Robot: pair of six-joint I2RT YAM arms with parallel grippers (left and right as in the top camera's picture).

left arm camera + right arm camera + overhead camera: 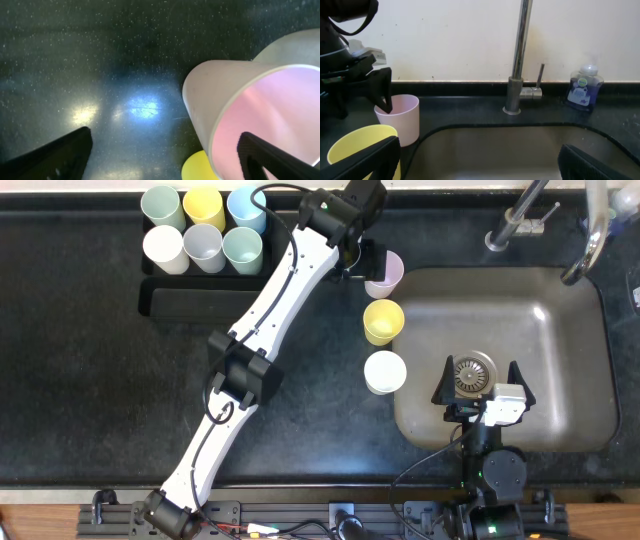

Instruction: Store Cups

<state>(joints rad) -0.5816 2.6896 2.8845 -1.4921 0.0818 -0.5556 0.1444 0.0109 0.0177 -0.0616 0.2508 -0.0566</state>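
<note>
Left tool (165, 136) is gaping wide across the wall of the pink cup (386, 270), with 1 finger (270, 157) sitting in the cup's mouth and the other outside it over the black table (100, 400). It is not pinching the cup. The pink cup is standing upright on the table at the left rim of the sink (560, 410). It is heading a row of 3, with a yellow cup (383, 321) and a white cup (385, 371) nearer the arms' bases. 6 more cups are standing in 2 rows of 3 in a black tray (150, 272) toward the table's far left corner. Right tool (480, 370) is hanging wide open over the sink, holding nothing.
</note>
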